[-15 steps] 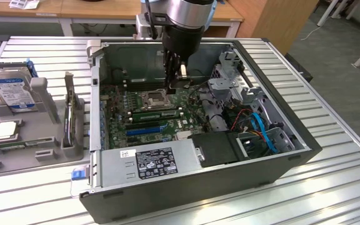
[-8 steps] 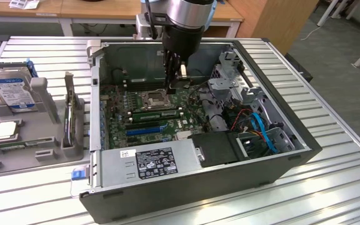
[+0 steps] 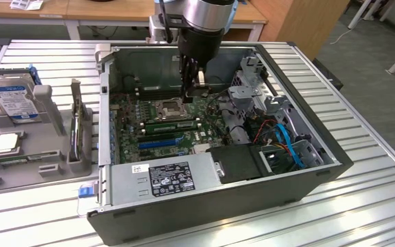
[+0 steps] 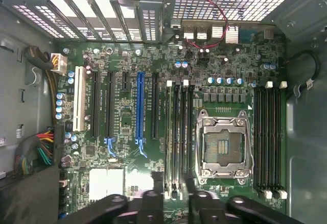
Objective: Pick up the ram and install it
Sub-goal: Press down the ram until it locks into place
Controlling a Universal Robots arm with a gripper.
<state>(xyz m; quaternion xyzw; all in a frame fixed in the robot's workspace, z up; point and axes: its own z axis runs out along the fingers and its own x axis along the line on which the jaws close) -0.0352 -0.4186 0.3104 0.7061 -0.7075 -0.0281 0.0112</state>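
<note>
Power supply: grey box with a black label, at the nearest corner of the open computer case in the exterior view.
Tray: grey, beside the case on the exterior view's left. It holds a blue-labelled hard drive and a square silver chip.
Ram: green stick standing on edge in a slot on the near side of the processor socket. The wrist view shows it edge-on, in the row of slots beside the socket.
Motherboard: the wrist view lays it out flat, with a long blue slot and a white slot. The exterior view shows them slanted and small.
Gripper: hangs inside the case above the board. In the wrist view its fingers stand apart over one end of the ram slots, clamped on nothing.
Desks: wooden, farthest back.
</note>
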